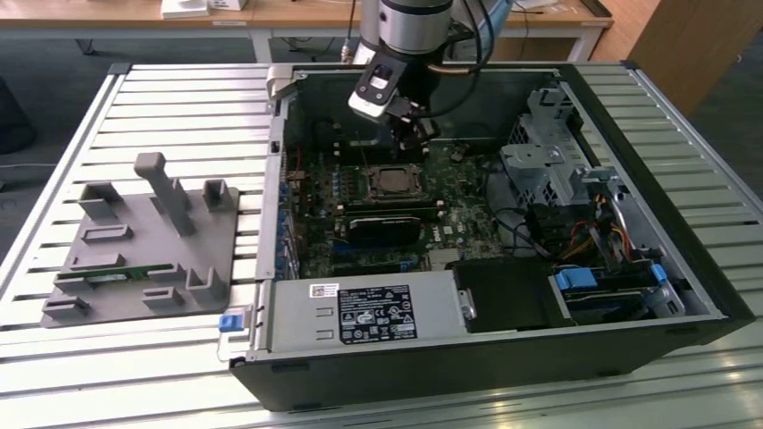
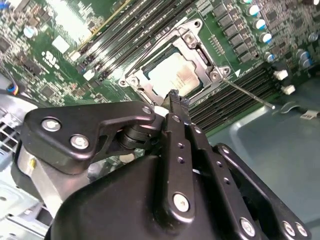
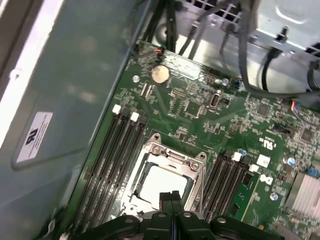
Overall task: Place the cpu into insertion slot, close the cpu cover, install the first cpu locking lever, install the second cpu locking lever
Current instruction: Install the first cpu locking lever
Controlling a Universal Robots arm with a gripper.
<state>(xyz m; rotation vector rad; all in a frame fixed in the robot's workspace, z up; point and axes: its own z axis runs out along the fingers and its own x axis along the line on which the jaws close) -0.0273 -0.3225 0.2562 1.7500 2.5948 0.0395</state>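
Note:
The cpu lies flat in the insertion slot on the green board, its silver-grey top showing. The cpu cover is down around it as a silvery frame; both wrist views show it, with the frame edge framing the chip. A thin metal locking lever sticks out from one corner of the socket over the memory slots. My gripper hangs just above one edge of the socket with its fingers pressed together and nothing between them. It also appears as the gripper and the gripper.
The open computer case walls in the board. Long black memory slots flank the socket. A black block sits beside it, a power supply at the front, a drive cage with cables on the exterior view's right. A grey fixture plate stands outside the case.

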